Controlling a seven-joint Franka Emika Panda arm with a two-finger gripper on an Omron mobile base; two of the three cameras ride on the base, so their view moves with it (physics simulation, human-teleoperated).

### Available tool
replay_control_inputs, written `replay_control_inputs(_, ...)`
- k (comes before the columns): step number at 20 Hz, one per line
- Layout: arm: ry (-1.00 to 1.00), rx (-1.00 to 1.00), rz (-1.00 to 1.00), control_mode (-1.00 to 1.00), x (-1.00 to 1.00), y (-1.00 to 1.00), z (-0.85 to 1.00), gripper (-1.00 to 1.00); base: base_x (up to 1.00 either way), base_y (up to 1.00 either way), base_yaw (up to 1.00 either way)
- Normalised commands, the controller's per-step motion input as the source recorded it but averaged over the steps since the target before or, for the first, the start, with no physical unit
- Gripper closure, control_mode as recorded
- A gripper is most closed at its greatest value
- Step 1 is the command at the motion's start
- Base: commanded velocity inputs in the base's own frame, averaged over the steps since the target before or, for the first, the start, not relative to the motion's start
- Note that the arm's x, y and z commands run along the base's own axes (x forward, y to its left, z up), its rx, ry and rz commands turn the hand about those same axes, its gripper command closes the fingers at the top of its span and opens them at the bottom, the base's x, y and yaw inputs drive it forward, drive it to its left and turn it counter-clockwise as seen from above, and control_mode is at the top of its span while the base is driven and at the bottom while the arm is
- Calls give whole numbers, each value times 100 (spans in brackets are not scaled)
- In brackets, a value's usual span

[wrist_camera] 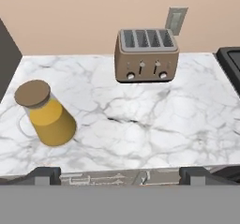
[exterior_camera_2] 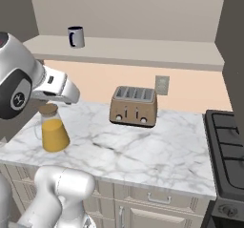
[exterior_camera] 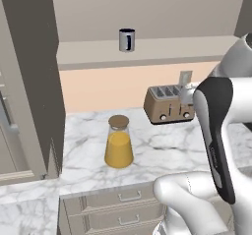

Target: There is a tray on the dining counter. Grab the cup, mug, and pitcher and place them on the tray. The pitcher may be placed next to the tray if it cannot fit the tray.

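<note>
With your claw [wrist_camera: 120,175] spread wide and empty, take the heavy, slippery clear glass cork-lidded pitcher of orange liquid [wrist_camera: 45,114], lower left, around its narrow neck.

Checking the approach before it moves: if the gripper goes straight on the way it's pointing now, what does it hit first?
Probably bare marble worktop, between the pitcher and the toaster. The open gripper aims there; depth is uncertain.
</note>
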Motion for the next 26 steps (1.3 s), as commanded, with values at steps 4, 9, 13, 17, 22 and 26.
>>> replay_control_inputs(4, 0, 0, 0, -100, 3, 47, 37, -100, 0, 0, 0)
replay_control_inputs(9, 0, 3, 0, -100, 0, 36, 46, -100, 0, 0, 0)
replay_control_inputs(13, 0, 13, 1, -100, 2, 12, 25, -100, 0, 0, 0)
replay_control_inputs(17, 0, 11, 0, -100, 7, 8, 15, -100, 0, 0, 0)
replay_control_inputs(22, -18, 1, 1, -100, 5, 3, 17, -100, 0, 0, 0)
replay_control_inputs(26, -27, 0, 1, -100, 0, 5, 25, -100, 0, 0, 0)
